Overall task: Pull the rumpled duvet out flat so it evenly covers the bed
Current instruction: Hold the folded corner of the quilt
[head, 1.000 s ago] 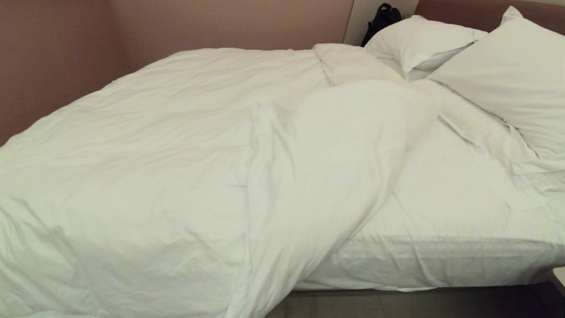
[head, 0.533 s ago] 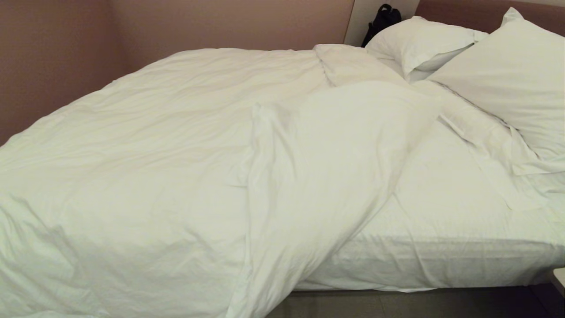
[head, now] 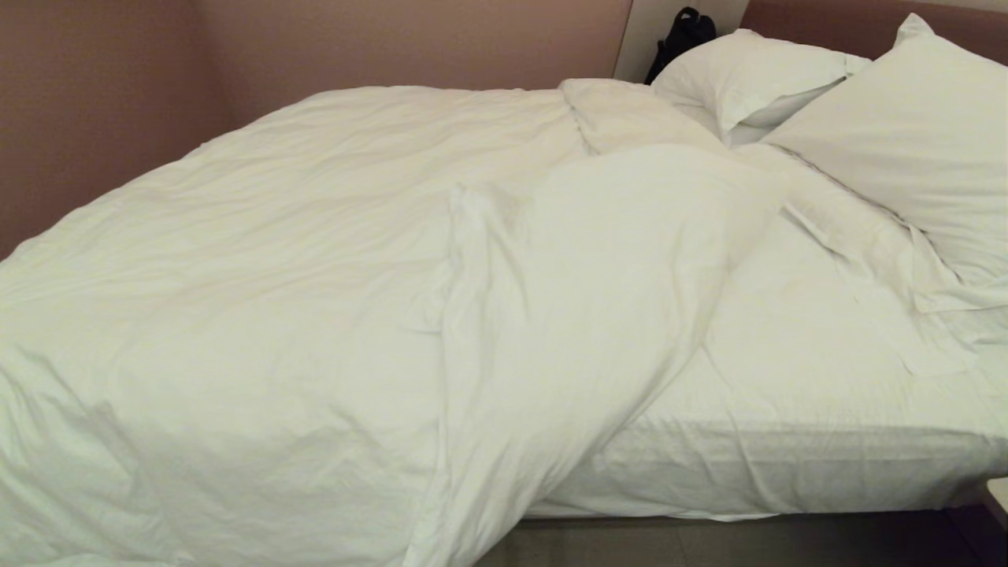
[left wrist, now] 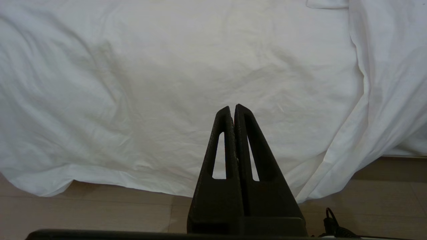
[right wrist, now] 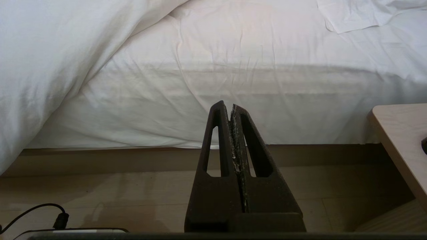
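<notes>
Puffy white rumpled duvet bunched over foot end of wide white-sheeted bed, sheet bare nr pillows. Left pincer & right pincer both clamped tight, empty, just off bed's side.

Bed: white-sheeted mattress on low dark base. Duvet bunched over left part, draping off near edge to floor. Right part of mattress bare sheet. Two pillows at head end, leaning against headboard. Loose creased white cloth below pillows.
</notes>
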You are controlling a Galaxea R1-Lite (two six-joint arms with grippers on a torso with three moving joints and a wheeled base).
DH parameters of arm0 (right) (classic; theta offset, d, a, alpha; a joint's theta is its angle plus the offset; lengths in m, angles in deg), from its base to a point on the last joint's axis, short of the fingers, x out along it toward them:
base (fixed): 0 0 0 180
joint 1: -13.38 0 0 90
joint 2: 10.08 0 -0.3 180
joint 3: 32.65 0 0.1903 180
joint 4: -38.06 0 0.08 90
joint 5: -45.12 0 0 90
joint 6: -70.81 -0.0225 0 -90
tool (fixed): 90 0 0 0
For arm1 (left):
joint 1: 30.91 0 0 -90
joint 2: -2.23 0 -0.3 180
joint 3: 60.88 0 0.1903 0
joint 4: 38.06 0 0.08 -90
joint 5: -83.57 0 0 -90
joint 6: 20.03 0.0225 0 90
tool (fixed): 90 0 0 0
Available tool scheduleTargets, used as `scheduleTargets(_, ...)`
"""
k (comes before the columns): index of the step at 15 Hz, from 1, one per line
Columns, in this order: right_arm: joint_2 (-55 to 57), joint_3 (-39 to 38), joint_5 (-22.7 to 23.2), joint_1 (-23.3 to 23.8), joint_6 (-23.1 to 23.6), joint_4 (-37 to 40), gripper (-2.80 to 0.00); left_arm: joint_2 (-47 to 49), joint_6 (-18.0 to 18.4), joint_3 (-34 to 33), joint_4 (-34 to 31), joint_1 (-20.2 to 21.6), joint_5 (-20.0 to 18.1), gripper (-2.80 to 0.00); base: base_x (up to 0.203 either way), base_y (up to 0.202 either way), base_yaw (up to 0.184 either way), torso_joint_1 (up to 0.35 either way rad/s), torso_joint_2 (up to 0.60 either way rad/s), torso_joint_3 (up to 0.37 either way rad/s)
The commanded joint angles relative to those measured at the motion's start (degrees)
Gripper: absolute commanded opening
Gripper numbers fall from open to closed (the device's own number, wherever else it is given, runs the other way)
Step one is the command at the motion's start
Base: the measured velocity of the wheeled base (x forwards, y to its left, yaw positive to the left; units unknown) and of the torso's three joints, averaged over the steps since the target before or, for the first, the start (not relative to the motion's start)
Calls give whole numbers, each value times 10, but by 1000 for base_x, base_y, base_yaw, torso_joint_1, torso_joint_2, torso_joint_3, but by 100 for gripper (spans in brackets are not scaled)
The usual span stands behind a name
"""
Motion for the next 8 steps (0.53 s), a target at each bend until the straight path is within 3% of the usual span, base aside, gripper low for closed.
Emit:
scheduleTargets(1,1,0,0,0,0,0,-280,0,0,0,0,0,0,-280,0,0,0,0,0,0)
scheduleTargets(8,1,0,0,0,0,1,-280,0,0,0,0,0,0,-280,0,0,0,0,0,0)
